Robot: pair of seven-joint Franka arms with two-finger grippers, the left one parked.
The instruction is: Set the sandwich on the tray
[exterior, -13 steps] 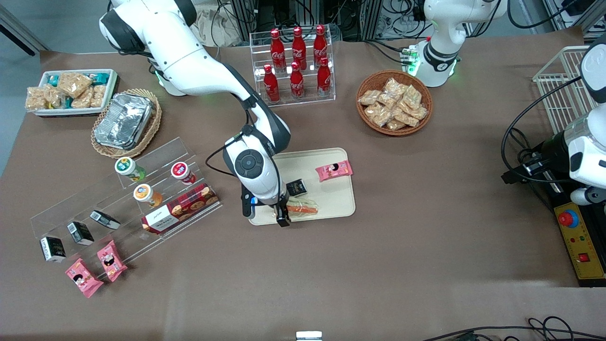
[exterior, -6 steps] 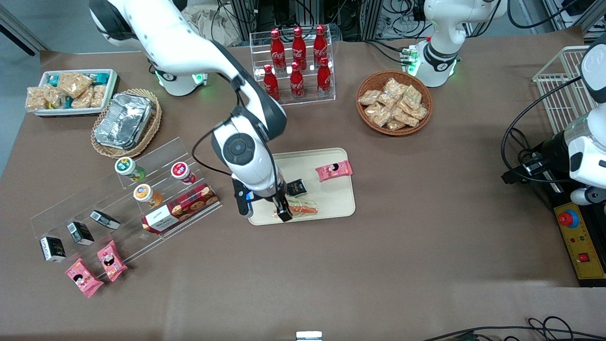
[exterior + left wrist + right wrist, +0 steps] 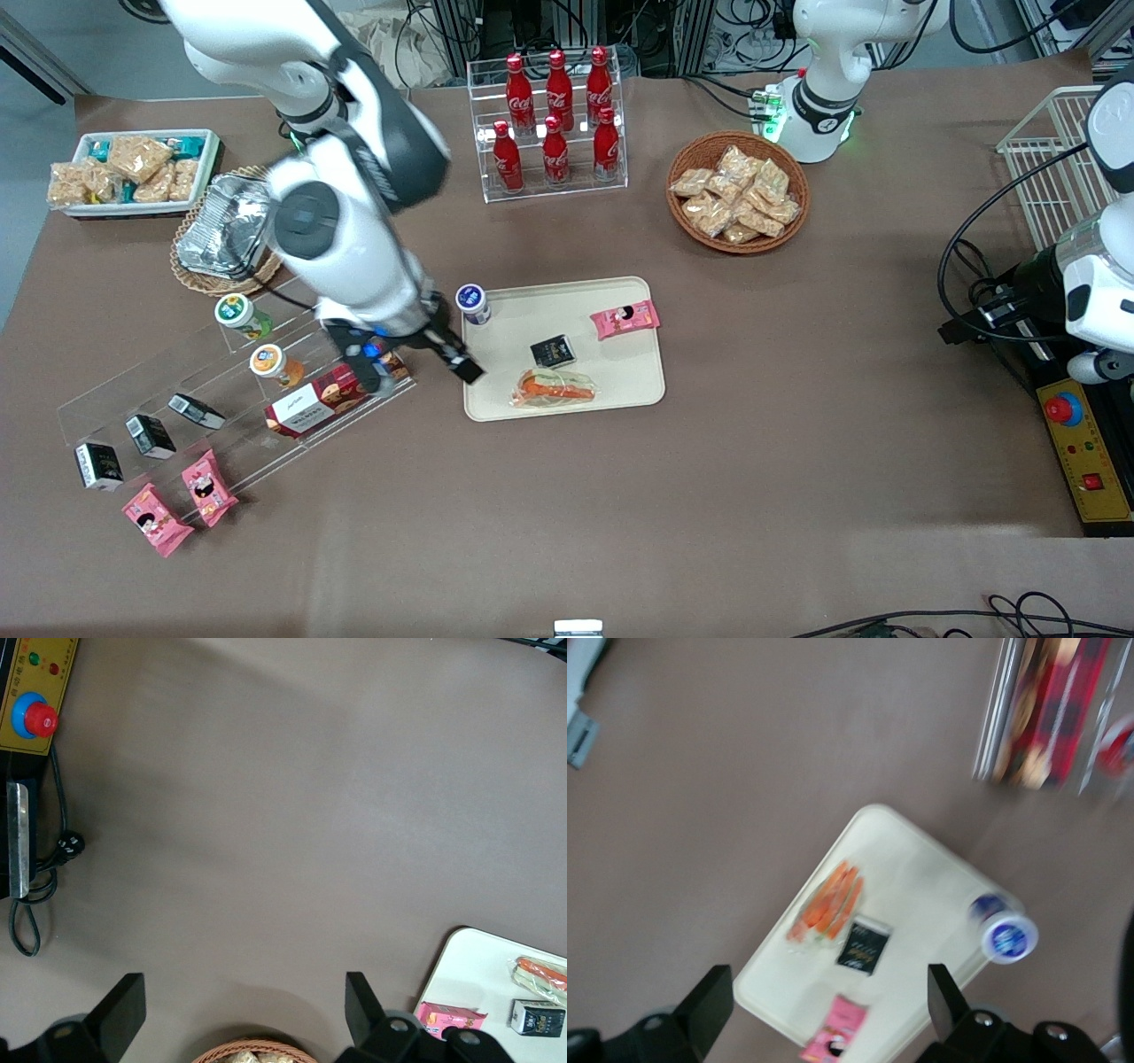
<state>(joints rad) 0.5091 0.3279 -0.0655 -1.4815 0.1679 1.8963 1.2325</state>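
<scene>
**Sandwich released, arm clearing**

The gripper (image 3: 447, 354) has left the sandwich (image 3: 554, 388) and pulled up toward the working arm's end of the table, fingers spread, empty. Sandwich lies on the tray (image 3: 567, 306) beside the black packet (image 3: 553, 352). Placement looks done.

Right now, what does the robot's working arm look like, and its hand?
The arm is glossy white with rounded shells and dark grey-black bands at the joints. One joint has a round dark cap. A black cable runs along it. Its hand is black with two flat fingers and a small blue light beside it, near the tray.
</scene>
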